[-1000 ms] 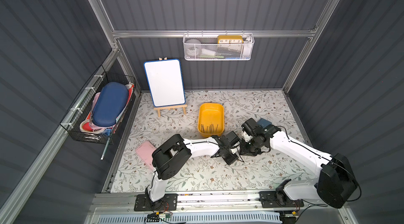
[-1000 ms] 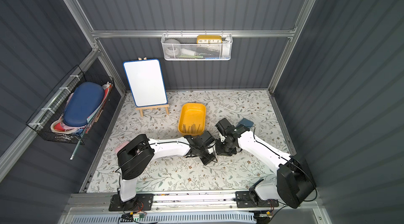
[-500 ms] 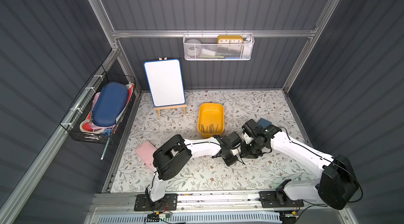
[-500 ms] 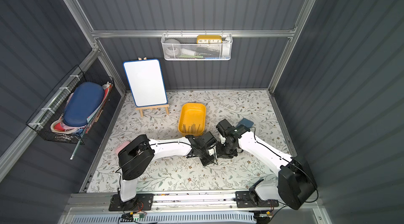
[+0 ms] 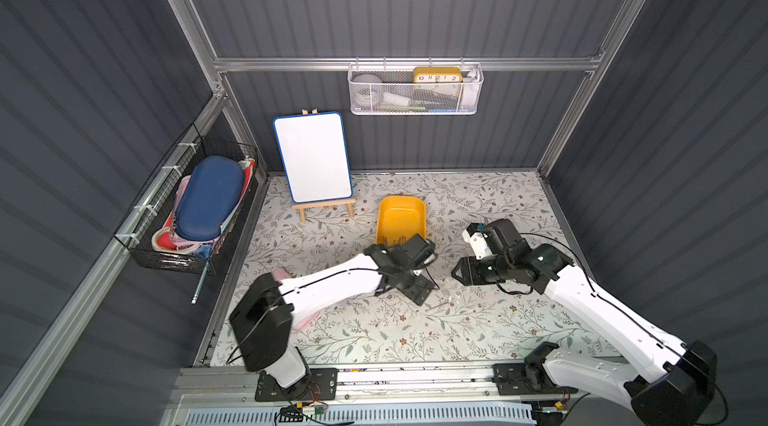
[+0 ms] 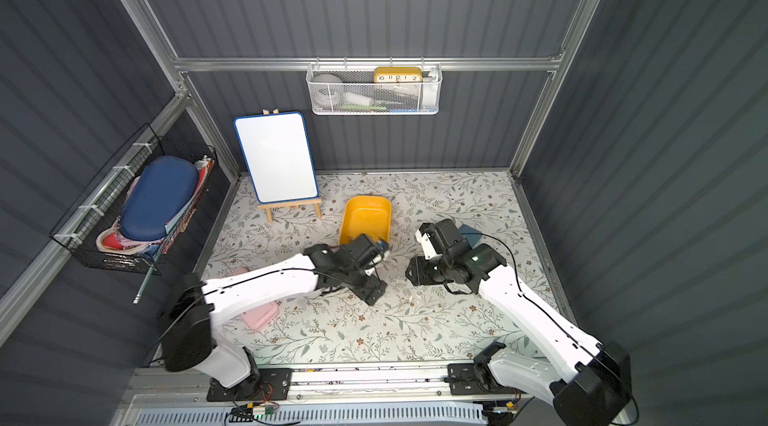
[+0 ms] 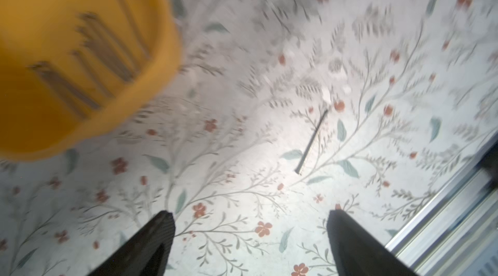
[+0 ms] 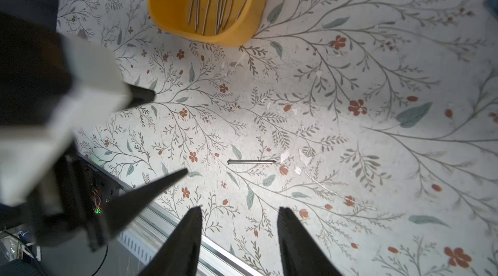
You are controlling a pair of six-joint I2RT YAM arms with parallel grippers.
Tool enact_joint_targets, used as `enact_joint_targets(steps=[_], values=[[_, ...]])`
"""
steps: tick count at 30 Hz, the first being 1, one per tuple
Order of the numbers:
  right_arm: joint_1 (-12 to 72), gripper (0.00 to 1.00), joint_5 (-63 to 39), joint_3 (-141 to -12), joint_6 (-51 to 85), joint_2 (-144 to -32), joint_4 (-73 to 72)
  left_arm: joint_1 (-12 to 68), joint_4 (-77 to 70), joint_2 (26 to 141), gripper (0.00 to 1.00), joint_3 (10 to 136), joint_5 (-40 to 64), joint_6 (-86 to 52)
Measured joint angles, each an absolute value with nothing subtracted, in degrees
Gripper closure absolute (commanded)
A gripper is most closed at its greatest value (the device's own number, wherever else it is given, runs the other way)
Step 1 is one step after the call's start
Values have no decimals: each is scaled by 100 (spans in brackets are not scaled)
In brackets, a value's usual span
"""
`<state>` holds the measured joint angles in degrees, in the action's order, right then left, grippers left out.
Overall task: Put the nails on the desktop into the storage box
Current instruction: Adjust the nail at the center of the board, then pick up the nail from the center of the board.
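Observation:
One dark nail (image 8: pixel 250 162) lies loose on the flowered desktop (image 5: pixel 478 332); it also shows in the left wrist view as a nail (image 7: pixel 312 141) and faintly in a top view (image 5: pixel 436 306). My left gripper (image 5: pixel 420 290) hangs open above the desktop just left of it, jaws wide and empty (image 7: pixel 250 212). To the nail's right my right gripper (image 5: pixel 457 274) stands open and holds nothing (image 8: pixel 241 208). Behind both sits the yellow storage box (image 5: pixel 401 214) (image 6: pixel 368 214), with several nails (image 8: pixel 213 2) lying together in its near end.
A whiteboard on an easel (image 5: pixel 313 157) stands at the back left. A pink case (image 6: pixel 259 313) lies partly under the left arm, and a blue square (image 6: pixel 469 232) lies behind the right arm. The metal rail (image 5: pixel 374 374) runs along the front edge.
My left jaws have gone from shut to wide open, and the right jaws have spread wider. Both arms have moved apart.

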<state>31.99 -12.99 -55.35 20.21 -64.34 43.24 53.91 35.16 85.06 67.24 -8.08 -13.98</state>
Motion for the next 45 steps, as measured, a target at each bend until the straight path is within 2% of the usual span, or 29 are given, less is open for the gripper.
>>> enact_joint_targets(steps=[5, 12, 20, 26, 34, 36, 41, 44, 45], values=[[4285, 50, -880, -5752, 1007, -7660, 4464, 5100, 3118, 6842, 0, 6326, -1236, -2220], [5070, 51, -287, -6016, 128, -9279, 4692, 4958, 3295, 6390, 1, 6095, -1890, -2766], [5511, 50, 1, -6016, -290, -9623, 4683, 4768, 3559, 5787, 0, 5666, -2156, -2781], [5647, 50, 569, -6101, -458, -10134, 4609, 4759, 3566, 5778, 0, 5481, -2198, -2722], [5673, 51, 1057, -6248, -648, -10252, 4407, 4733, 3564, 5780, 1, 5450, -2268, -2620], [5673, 56, 1057, -6270, -674, -10278, 4383, 4718, 3564, 5780, 0, 5435, -2281, -2602], [5708, 84, 875, -6405, -786, -10425, 4429, 4685, 3559, 5798, 1, 5354, -2279, -2574], [5723, 98, 735, -6604, -803, -10604, 4598, 4674, 3559, 5808, 0, 5288, -2279, -2552], [5728, 100, 720, -6676, -797, -10656, 4665, 4663, 3559, 5815, 0, 5277, -2279, -2543]])
